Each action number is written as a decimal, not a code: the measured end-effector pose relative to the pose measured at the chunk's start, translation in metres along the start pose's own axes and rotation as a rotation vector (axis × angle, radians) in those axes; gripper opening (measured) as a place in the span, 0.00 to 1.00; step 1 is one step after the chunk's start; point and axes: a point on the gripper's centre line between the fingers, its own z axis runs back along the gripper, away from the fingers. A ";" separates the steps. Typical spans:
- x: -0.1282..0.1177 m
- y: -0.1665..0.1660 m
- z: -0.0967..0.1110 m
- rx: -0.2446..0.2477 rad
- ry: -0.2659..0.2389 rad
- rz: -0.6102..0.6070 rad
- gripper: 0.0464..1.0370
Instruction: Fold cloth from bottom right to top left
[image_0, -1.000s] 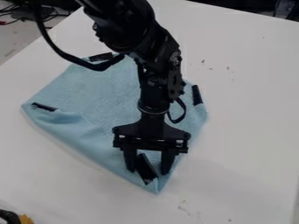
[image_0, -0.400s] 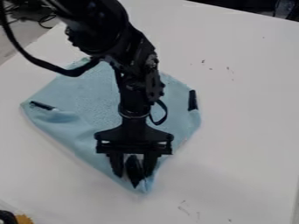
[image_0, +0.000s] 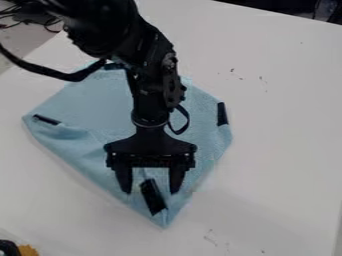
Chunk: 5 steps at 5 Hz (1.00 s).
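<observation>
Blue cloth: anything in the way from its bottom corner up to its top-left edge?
No separate object shows on the cloth; the robot's own arm and gripper hang over that path, hiding part of it.

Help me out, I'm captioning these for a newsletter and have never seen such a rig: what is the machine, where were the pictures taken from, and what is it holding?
The machine is a black robot arm, ending in a two-finger gripper. A fixed camera looks down at a slant on the work, so the arm enters from the top. On the white table lies a light blue cloth with black strips near its corners, one of them the lower strip. The gripper is over the cloth's lower part, fingers apart, and nothing appears clamped between them.
</observation>
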 end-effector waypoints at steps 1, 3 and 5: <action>-0.006 0.009 -0.001 0.025 0.013 0.010 0.96; -0.010 0.012 -0.007 0.018 0.038 0.031 0.96; -0.007 0.005 -0.014 0.028 0.063 0.013 0.63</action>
